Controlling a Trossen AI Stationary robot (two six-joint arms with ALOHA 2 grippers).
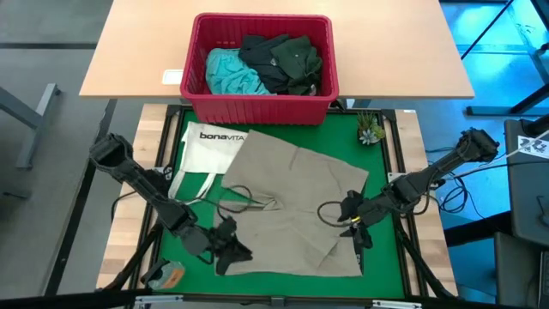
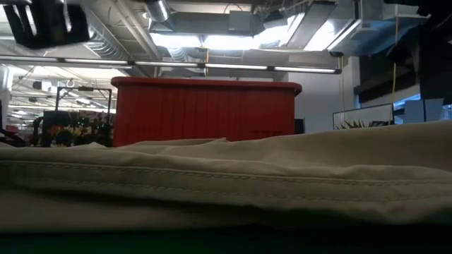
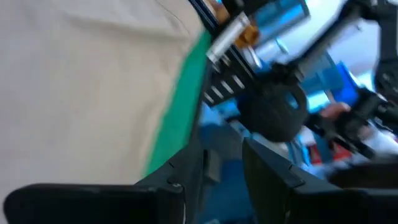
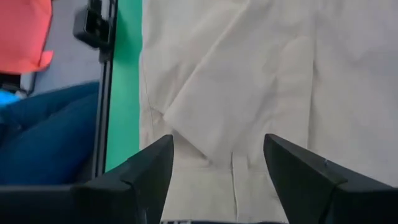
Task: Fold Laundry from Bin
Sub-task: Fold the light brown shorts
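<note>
A khaki-tan garment (image 1: 296,206) lies spread flat on the green mat (image 1: 377,163); it fills the lower part of the low view (image 2: 226,183). The red bin (image 1: 262,103) stands at the far side and holds turquoise (image 1: 227,73), dark green (image 1: 300,60) and dark grey cloth. My left gripper (image 1: 230,249) is open at the garment's near left edge, and the cloth shows beside it (image 3: 93,93). My right gripper (image 1: 356,221) is open over the garment's right part, fingers pointing down at the cloth (image 4: 249,81). Its own view (image 4: 216,152) shows a folded flap between the fingers.
A white "bonaVITA" tote bag (image 1: 210,146) lies partly under the garment's far left. A small plant (image 1: 371,130) stands at the mat's far right corner. An orange object (image 1: 170,276) lies at the near left. A person's leg in blue (image 4: 43,143) shows beyond the table's edge.
</note>
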